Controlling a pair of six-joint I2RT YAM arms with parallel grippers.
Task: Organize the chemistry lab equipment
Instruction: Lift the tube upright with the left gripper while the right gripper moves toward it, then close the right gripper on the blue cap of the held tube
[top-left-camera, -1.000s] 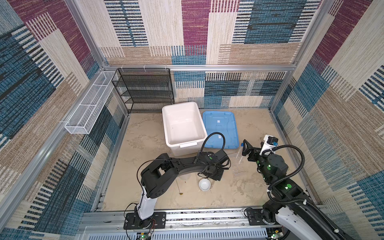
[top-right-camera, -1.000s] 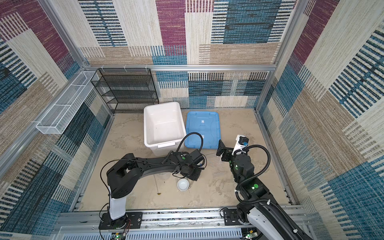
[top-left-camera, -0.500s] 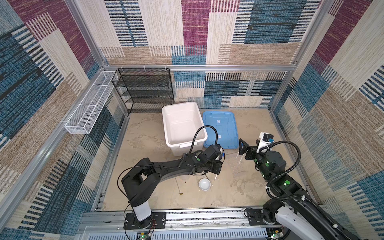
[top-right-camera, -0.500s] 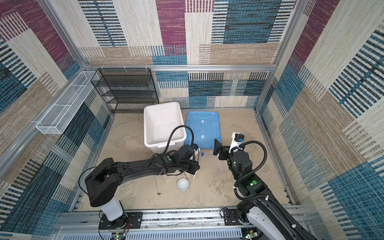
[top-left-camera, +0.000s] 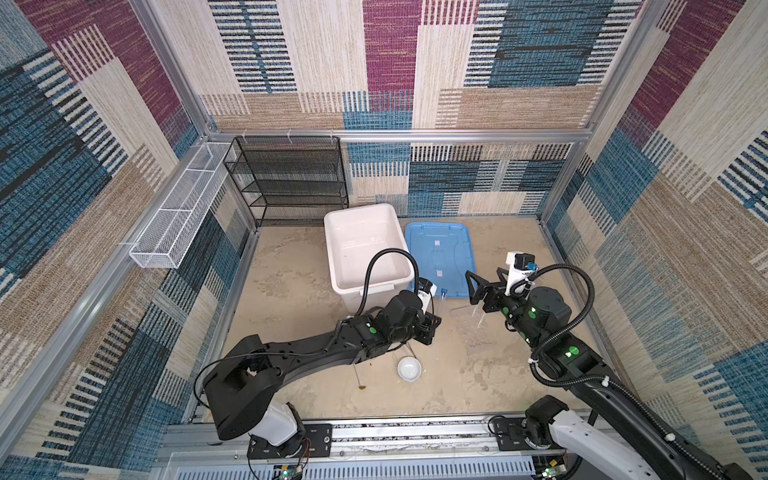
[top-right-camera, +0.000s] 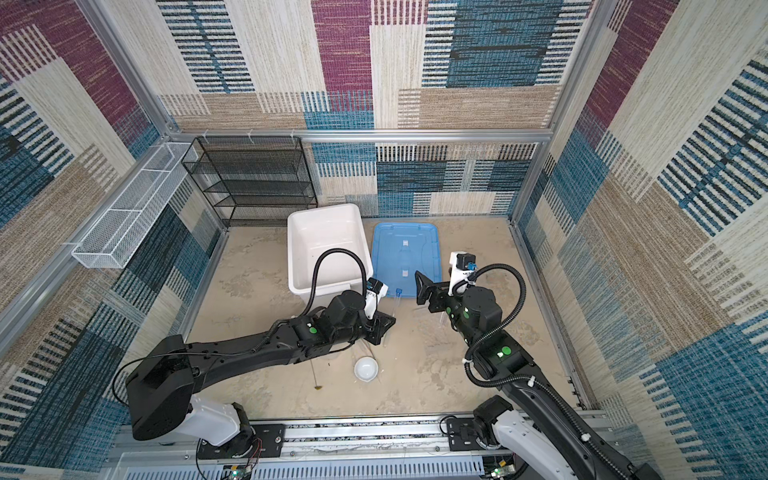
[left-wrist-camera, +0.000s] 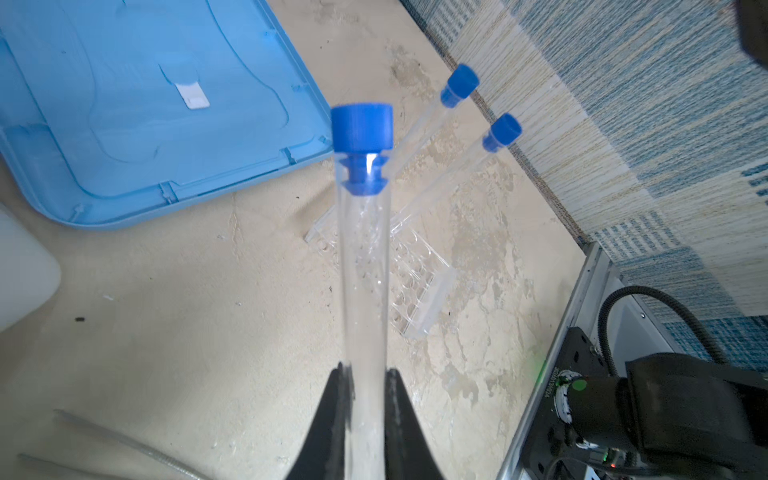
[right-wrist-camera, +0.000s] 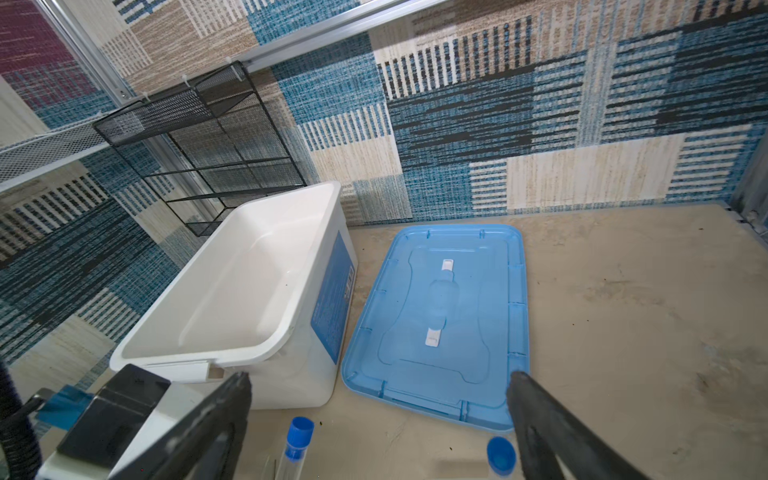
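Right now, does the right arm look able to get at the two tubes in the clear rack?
Probably yes. The right pincer is open and empty close by the rack, whose two tubes stand unobstructed. The left pincer grips a third tube alongside, not across the way.

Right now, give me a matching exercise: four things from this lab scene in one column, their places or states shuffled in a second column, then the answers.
Column one:
1. left claw
2. right claw
3. light-blue lid
4. small white dish

Column two:
A. flat on the table beside the white box
B. open, empty
C. mouth up on the table, near the brown-tipped rod
D. shut on a blue-capped test tube

Pairs: 1-D, 2-B, 3-A, 4-C.
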